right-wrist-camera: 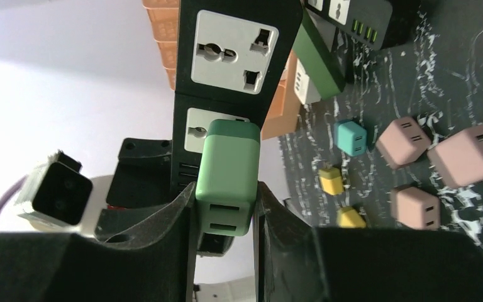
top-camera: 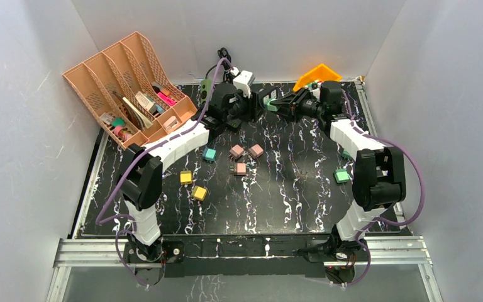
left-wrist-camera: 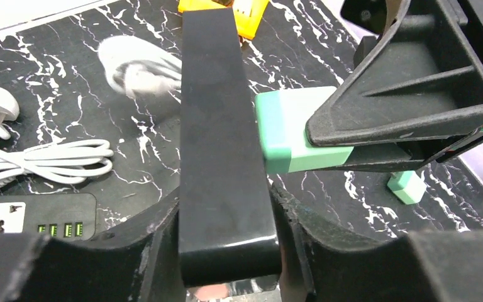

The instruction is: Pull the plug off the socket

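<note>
The socket is a black power strip (left-wrist-camera: 223, 145) with white outlet faces (right-wrist-camera: 233, 47), held up off the table. My left gripper (left-wrist-camera: 226, 211) is shut on the strip's near end, a finger on each side. The plug is a mint-green block (right-wrist-camera: 228, 173) seated in the strip's second outlet; in the left wrist view the plug (left-wrist-camera: 289, 135) sticks out of the strip's right side. My right gripper (right-wrist-camera: 226, 204) is shut on the plug's rear end, showing two slots. From above, the two grippers (top-camera: 246, 106) (top-camera: 277, 104) meet at the back centre.
A peach desk organiser (top-camera: 129, 85) stands back left and an orange bin (top-camera: 316, 75) back right. Pink (top-camera: 245, 154), yellow (top-camera: 192, 185), teal (top-camera: 209, 154) and green (top-camera: 341, 176) cube plugs lie on the mat. Another power strip (left-wrist-camera: 34, 217) and white cable (left-wrist-camera: 44, 157) lie behind.
</note>
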